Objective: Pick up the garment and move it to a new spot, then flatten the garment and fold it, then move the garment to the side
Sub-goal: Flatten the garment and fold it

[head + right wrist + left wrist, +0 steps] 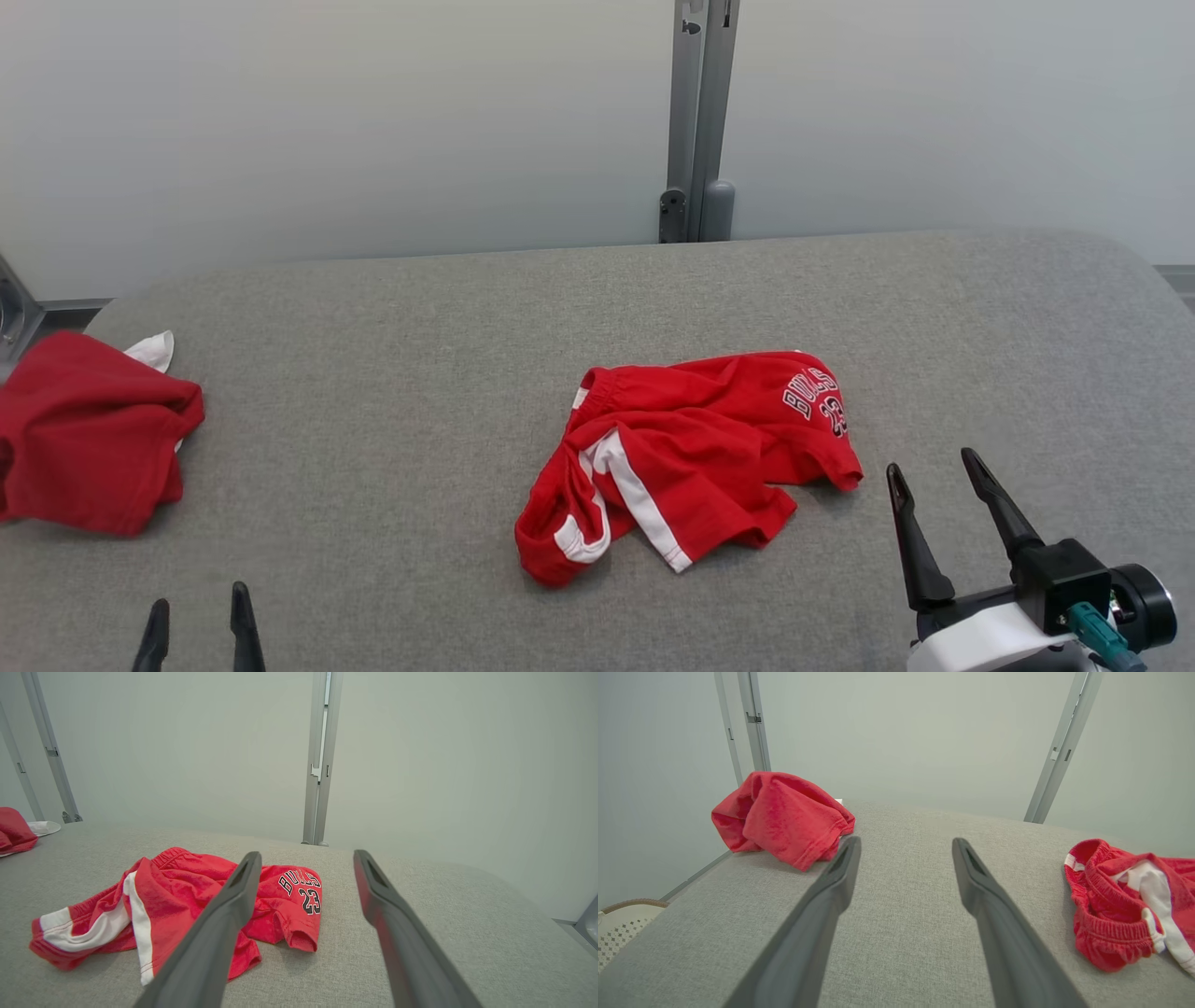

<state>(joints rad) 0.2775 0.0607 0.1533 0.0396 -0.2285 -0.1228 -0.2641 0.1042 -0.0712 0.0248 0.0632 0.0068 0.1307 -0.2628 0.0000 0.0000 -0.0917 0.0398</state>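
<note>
Head view: the shorts lie crumpled near the middle of the grey tabletop, well clear of its far edge.
Shorts: red with white side stripes. The gathered waistband faces the left edge, and the leg printed BULLS 23 reaches toward the right edge. They are bunched and partly folded over themselves, not flat.
Right hand: it is toward the near right corner, fingers spread wide and nothing between them. Its tips are near the hem of the printed leg but apart from it.
Right wrist view: one dark finger crosses in front of the shorts, and the cloth is not gripped.
Left hand: it is by the near edge on the left, fingers wide apart and empty, well apart from the shorts.
Red cloth: a second bunched piece lies at the left edge, with a white scrap at its far side.
Left wrist view: a pale perforated basket sits below the left edge.
Backdrop: a plain pale wall with a grey post stands behind the far edge.
</note>
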